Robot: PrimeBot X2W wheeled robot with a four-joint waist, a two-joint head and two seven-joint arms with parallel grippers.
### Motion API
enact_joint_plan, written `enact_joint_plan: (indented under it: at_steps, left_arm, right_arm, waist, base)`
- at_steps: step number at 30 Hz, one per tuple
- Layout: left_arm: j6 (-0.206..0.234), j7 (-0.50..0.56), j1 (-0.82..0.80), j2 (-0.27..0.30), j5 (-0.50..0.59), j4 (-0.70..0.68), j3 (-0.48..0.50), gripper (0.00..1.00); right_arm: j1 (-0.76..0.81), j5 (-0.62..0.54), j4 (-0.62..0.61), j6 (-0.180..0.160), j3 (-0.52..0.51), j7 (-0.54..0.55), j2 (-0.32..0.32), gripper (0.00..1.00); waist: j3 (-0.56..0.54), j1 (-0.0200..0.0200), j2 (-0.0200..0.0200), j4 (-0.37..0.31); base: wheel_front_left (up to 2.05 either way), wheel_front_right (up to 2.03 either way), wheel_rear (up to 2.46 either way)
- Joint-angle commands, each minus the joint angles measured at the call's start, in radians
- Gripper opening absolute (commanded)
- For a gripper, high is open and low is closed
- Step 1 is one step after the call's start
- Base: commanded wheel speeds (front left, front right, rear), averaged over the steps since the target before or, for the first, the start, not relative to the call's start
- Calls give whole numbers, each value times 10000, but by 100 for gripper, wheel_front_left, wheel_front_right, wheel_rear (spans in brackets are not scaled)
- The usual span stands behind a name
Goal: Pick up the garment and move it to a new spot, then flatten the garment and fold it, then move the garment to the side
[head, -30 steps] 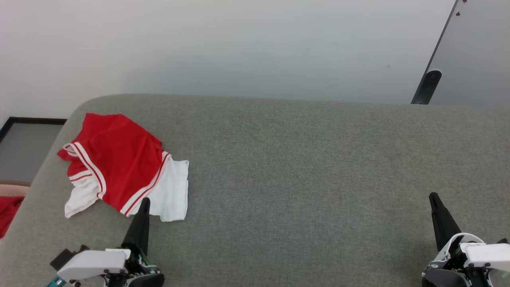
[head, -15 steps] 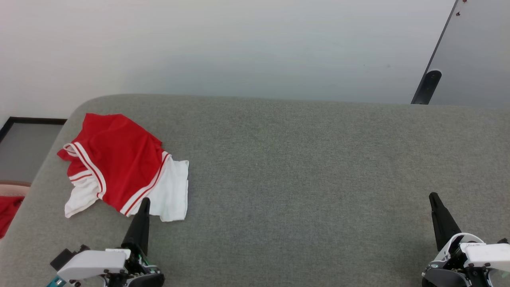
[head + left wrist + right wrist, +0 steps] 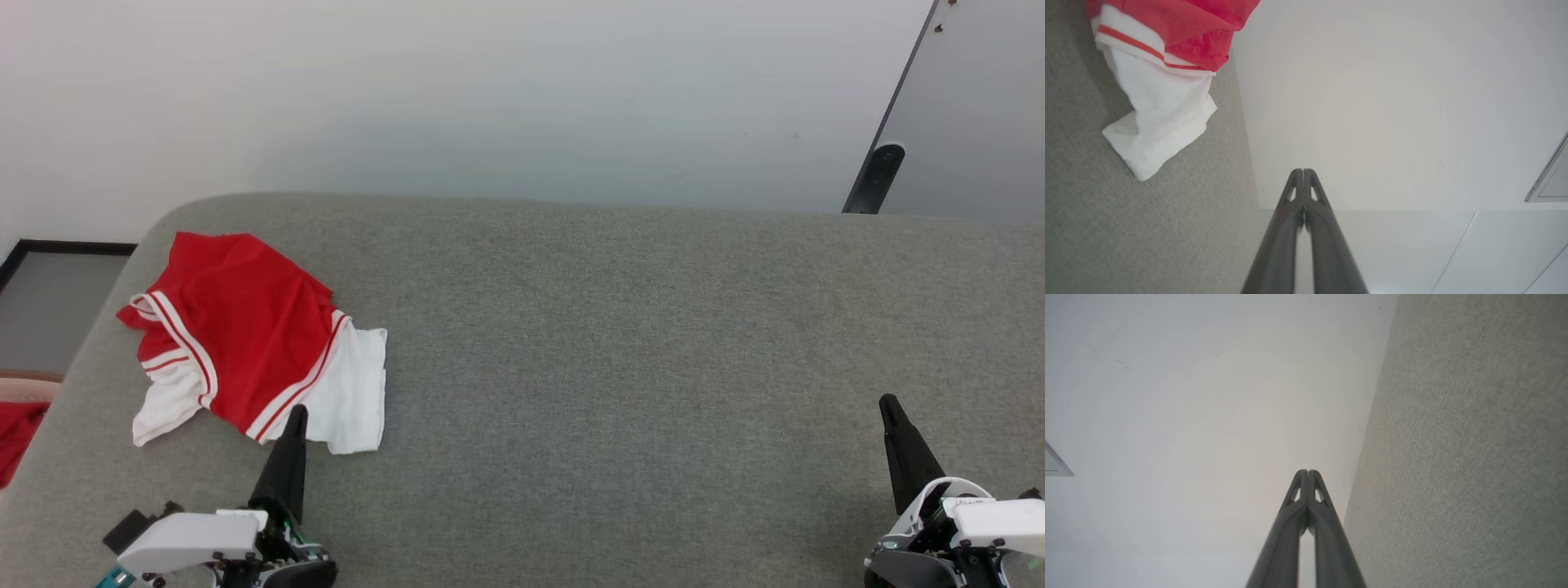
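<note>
Two empty grippers to start from: left gripper (image 3: 297,408) at the near edge of the table (image 3: 620,327), fingers (image 3: 1284,241) pressed together, tip just beside the near hem of the garment (image 3: 237,327); right gripper (image 3: 887,400) by the near right corner, fingers likewise together. Garment crumpled along the left edge toward the far left corner, white sleeve (image 3: 351,384) nearest. For the pickup: spread the left fingers first, come down on a thick red fold rather than the loose sleeve, pinch deep, lift clear before carrying. Against a second ago: no change anywhere.
</note>
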Motion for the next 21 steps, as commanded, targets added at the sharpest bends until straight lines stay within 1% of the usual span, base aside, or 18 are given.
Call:
enact_joint_plan:
  at_steps: [1, 21]
  left_arm:
    - [-66, 3, -99, 9, -35, 9, 19, 0]
    - [-66, 3, -99, 9, -35, 9, 19, 0]
  right_arm:
    - [-19, 51, 4, 7, 40, -7, 33, 0]
    - [-19, 51, 3, 8, 40, -7, 33, 0]
  waist:
    - [0, 0, 0, 0]
    - [0, 0, 0, 0]
  base:
    - [0, 0, 0]
    - [0, 0, 0]
